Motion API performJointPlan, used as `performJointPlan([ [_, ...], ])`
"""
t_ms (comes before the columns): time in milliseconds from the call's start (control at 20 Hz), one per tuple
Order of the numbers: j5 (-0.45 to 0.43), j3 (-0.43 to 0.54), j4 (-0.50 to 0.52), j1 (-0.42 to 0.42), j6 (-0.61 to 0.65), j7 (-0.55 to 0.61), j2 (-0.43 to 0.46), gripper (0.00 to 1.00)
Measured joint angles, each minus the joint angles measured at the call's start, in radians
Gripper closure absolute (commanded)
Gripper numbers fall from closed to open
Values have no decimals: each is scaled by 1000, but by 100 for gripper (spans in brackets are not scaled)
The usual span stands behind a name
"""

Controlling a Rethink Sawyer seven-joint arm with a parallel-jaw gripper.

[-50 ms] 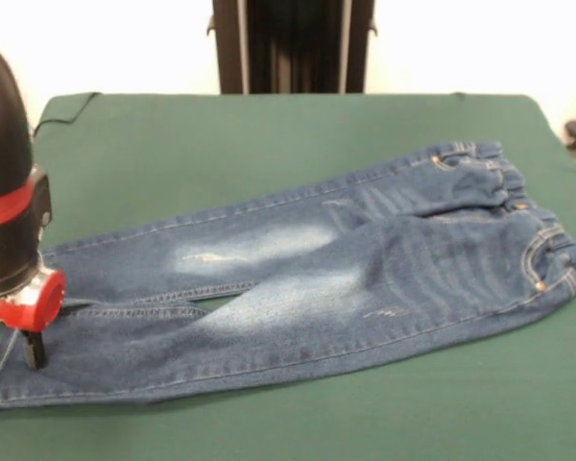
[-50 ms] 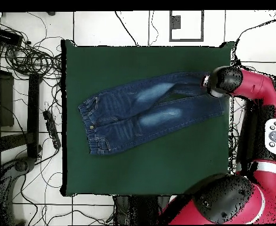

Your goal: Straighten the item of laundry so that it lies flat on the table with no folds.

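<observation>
The item of laundry (image 1: 346, 279), a small pair of blue jeans with pale faded patches, lies spread slantwise across the green table (image 1: 269, 134). In the front view its waistband (image 1: 518, 221) is at the right, a little rumpled at the upper corner, and both legs run to the left, close together. My gripper (image 1: 8, 344) stands on the leg cuffs at the left edge, its two dark fingers (image 1: 34, 351) apart, so it looks open. From overhead the jeans (image 2: 146, 109) reach from the table's left part to the arm's wrist (image 2: 218, 81), which hides the gripper.
In the overhead view the red arm (image 2: 263, 100) runs along the table's right edge (image 2: 229, 147). Cables and equipment (image 2: 28, 59) lie on the floor left of the table. Bare green cloth (image 2: 146, 170) surrounds the jeans.
</observation>
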Motion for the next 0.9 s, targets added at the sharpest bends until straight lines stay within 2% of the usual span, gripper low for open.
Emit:
performJointPlan([
  [900, -31, -118, -9, 128, -97, 0, -5, 0],
])
